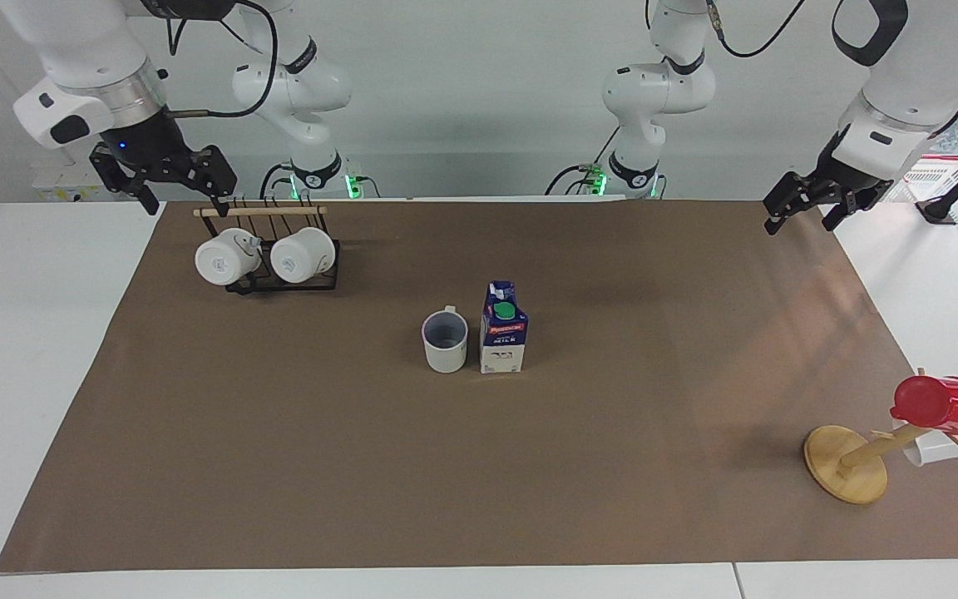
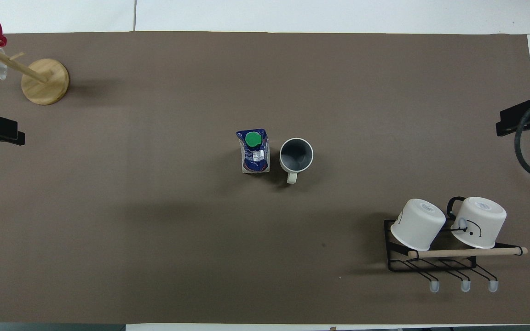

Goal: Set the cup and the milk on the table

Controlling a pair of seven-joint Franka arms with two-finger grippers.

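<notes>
- Both views are bright and evenly lit, with soft light from above.
- The large brown paper sheet (image 1: 279, 466) shows a pale warm sheen toward the left arm's end in the facing view.
- Soft, faint shadows lie beside the small blue-and-white milk carton (image 2: 253, 151) and the off-white cylindrical mug (image 2: 296, 155).
- The round wooden base of the peg stand (image 2: 45, 81) casts a blurred shadow.
- Focus is sharp throughout; straight edges show no obvious bending.
</notes>
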